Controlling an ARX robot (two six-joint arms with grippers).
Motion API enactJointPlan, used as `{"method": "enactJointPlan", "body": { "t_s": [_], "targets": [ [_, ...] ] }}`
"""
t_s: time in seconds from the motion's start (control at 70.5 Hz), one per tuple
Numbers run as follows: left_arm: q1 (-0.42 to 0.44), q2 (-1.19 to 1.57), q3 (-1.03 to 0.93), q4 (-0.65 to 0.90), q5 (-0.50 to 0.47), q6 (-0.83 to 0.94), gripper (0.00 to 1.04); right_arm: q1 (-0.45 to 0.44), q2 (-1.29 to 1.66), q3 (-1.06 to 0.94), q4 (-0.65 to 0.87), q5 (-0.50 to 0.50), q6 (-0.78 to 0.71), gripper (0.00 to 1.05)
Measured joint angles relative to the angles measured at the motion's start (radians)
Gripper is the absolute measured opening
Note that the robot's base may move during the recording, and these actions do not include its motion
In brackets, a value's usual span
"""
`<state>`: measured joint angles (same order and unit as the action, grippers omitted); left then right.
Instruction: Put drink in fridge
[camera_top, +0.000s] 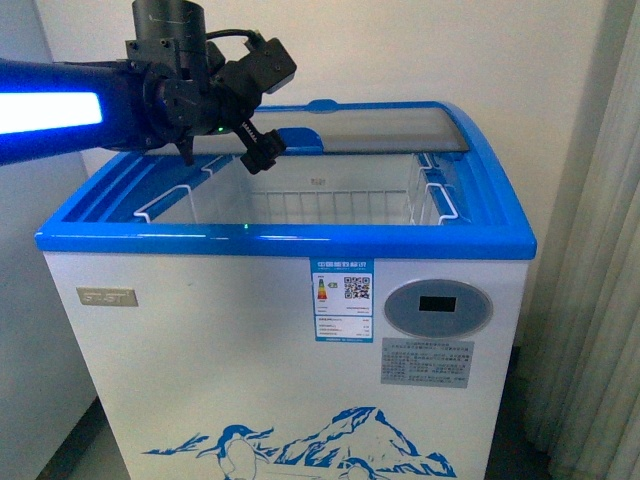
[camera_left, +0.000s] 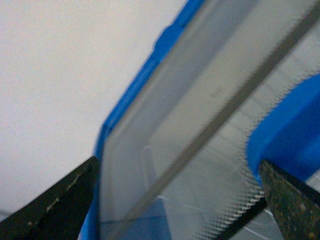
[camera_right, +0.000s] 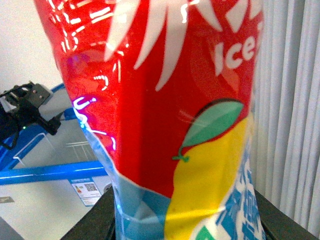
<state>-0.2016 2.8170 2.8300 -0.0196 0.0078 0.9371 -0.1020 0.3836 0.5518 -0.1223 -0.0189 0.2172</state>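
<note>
The fridge (camera_top: 290, 243) is a white chest freezer with a blue rim, right in front of me. Its glass lid (camera_top: 390, 130) is slid toward the back, and white wire baskets (camera_top: 300, 205) show in the opening. My left gripper (camera_top: 262, 155) hangs open over the opening's back left part. In the left wrist view, the left gripper (camera_left: 180, 210) has only the glass lid (camera_left: 200, 115) and blue rim (camera_left: 290, 130) between its fingers. My right gripper (camera_right: 187, 220) is shut on the drink (camera_right: 165, 100), whose red, yellow and blue label fills the right wrist view. The right arm is outside the front view.
A tall grey-white cabinet (camera_top: 30, 330) stands close against the fridge's left side. A pale curtain (camera_top: 600, 300) hangs to its right, with a white wall behind. The fridge (camera_right: 50, 172) and the left arm (camera_right: 25, 110) show left of the drink in the right wrist view.
</note>
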Motion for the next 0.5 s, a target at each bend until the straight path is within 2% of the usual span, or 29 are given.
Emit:
{"method": "enactJointPlan", "body": {
  "t_s": [0.014, 0.071, 0.184, 0.269, 0.34, 0.397, 0.496],
  "targets": [
    [0.001, 0.001, 0.012, 0.021, -0.04, -0.028, 0.97, 0.0, 0.0, 0.0, 0.0, -0.002, 0.0, 0.42],
    [0.022, 0.001, 0.04, 0.06, -0.1, -0.06, 0.97, 0.0, 0.0, 0.0, 0.0, 0.001, 0.0, 0.42],
    [0.048, -0.018, 0.058, 0.097, -0.164, -0.149, 0.97, -0.001, 0.0, 0.0, 0.0, 0.014, 0.0, 0.42],
    [0.071, -0.041, 0.061, 0.056, -0.222, -0.232, 0.97, 0.0, 0.0, 0.0, 0.0, 0.003, 0.0, 0.42],
    [0.077, -0.053, 0.061, 0.012, -0.228, -0.287, 0.97, 0.0, 0.0, 0.0, 0.0, 0.001, 0.0, 0.42],
    [0.077, -0.092, 0.018, -0.037, -0.208, -0.399, 0.97, 0.0, 0.0, 0.0, 0.0, 0.001, 0.0, 0.42],
    [0.065, -0.311, -0.338, 0.043, -0.126, -0.594, 0.97, 0.0, 0.0, 0.0, 0.0, 0.002, 0.0, 0.42]
  ]
}}
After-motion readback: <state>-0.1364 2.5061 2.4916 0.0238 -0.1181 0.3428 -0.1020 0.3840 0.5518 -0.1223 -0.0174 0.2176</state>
